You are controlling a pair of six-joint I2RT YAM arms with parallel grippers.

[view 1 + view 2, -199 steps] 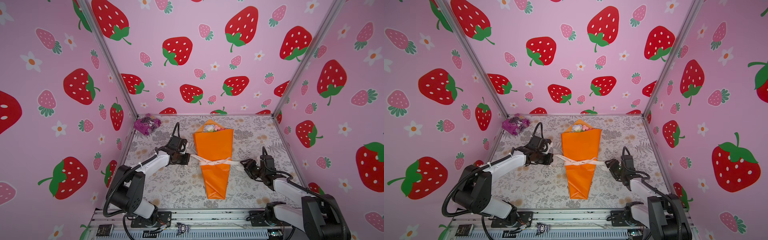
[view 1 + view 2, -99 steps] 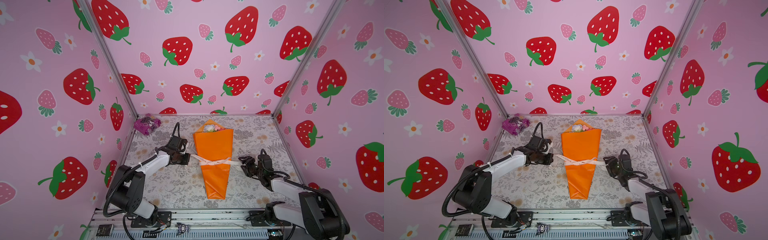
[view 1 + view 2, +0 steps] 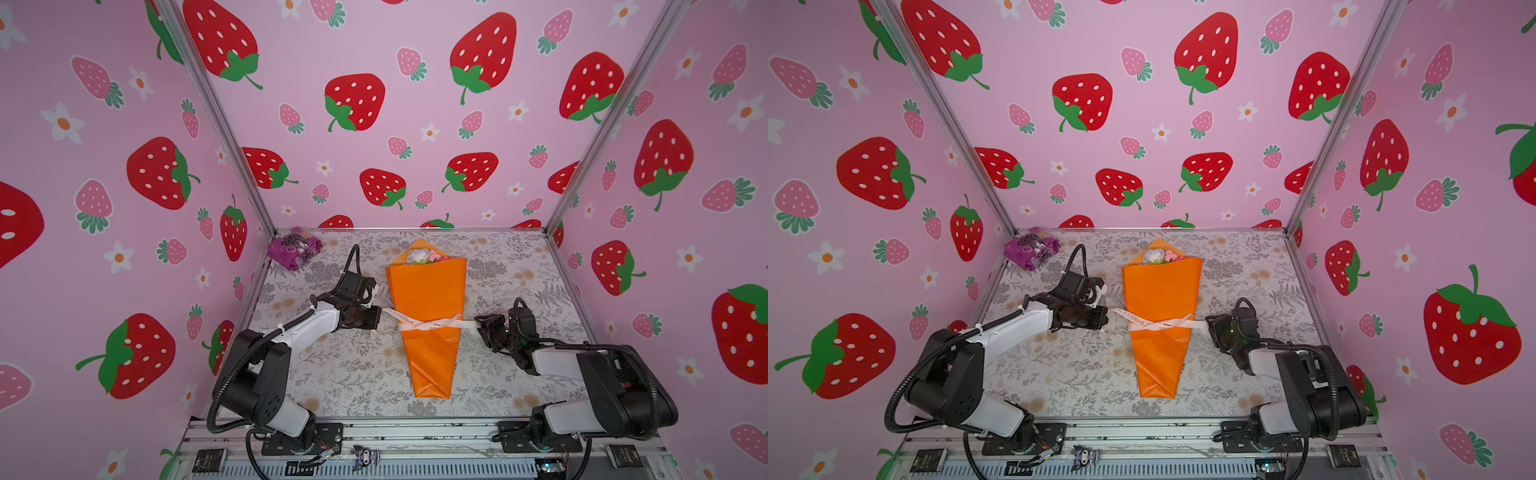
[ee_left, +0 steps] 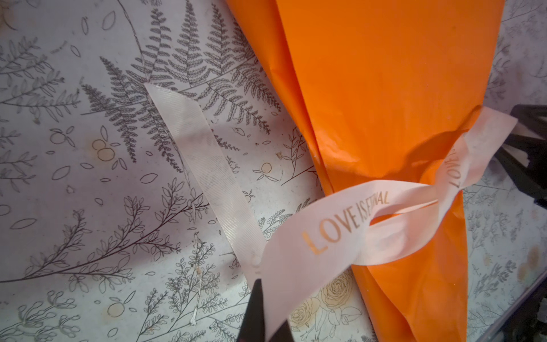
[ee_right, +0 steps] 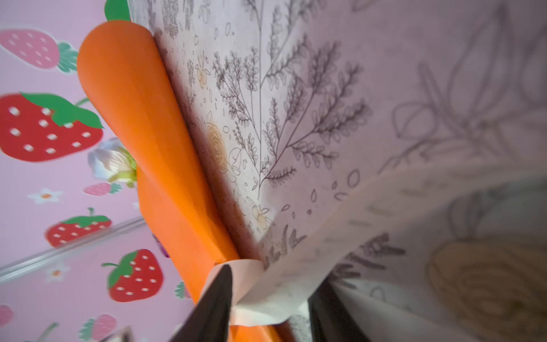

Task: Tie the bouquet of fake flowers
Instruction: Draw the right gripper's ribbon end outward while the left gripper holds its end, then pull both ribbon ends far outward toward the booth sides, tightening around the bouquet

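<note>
L tool (image 3: 377,321) pinches ribbon (image 3: 432,323), R tool (image 3: 480,328) spread round its far end, bouquet (image 3: 428,291) stems hidden.

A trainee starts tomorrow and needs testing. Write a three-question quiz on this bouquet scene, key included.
1. True or false: the bouquet lies with its flowers toward the robot's bases.
2. Where is the purple packet? A) in the far left corner B) on the bouquet C) at the front edge
3. Fill in: the left tool is shut on the ____.
Key: 1 false, the flowers point to the back wall; 2 A; 3 ribbon.
</note>
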